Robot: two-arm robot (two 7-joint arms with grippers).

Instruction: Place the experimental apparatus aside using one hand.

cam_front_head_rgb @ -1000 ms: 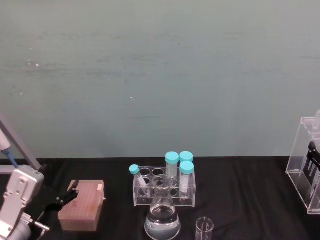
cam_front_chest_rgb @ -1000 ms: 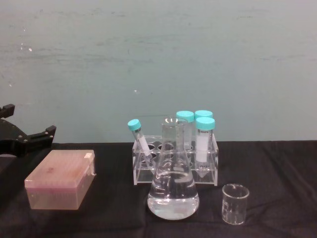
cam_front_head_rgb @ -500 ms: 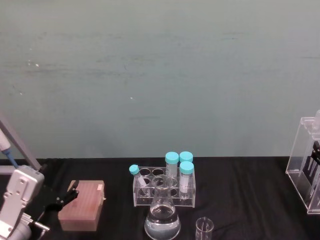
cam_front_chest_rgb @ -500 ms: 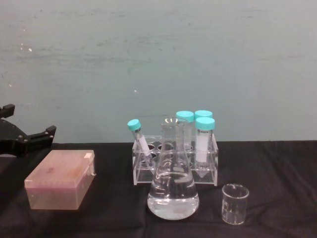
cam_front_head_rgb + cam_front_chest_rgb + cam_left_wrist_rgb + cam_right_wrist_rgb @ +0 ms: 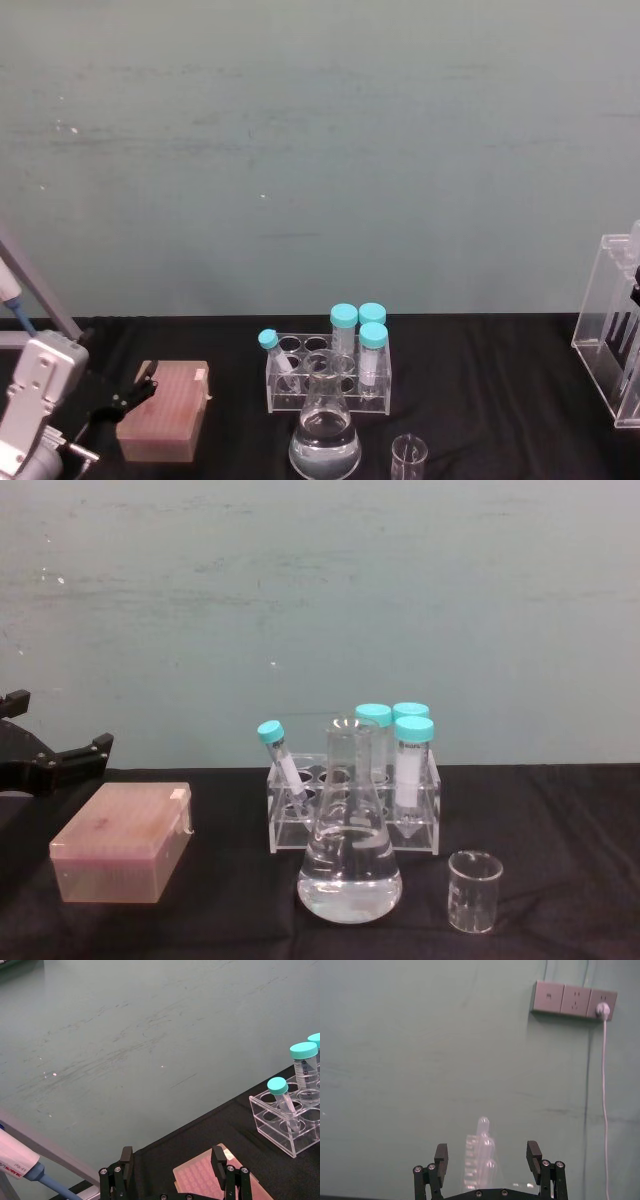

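Conical flask [image 5: 349, 865]: holding clear liquid, upright on the black worktop [image 5: 560, 820].
Beaker [image 5: 473, 890]: just right of the flask, not touching it.
Tube rack [image 5: 430, 815]: directly behind the flask.
Acrylic stand [image 5: 612, 335]: well to the flask's right.
Left tool [image 5: 172, 1160]: jaws wide, empty, left of the flask, over the pink box [image 5: 122, 842].
Right tool [image 5: 487, 1156]: jaws wide, empty, facing the stand.

Blurred print on pipette [image 5: 12, 1159], graduation marks on tube [image 5: 304, 1069], nothing legible
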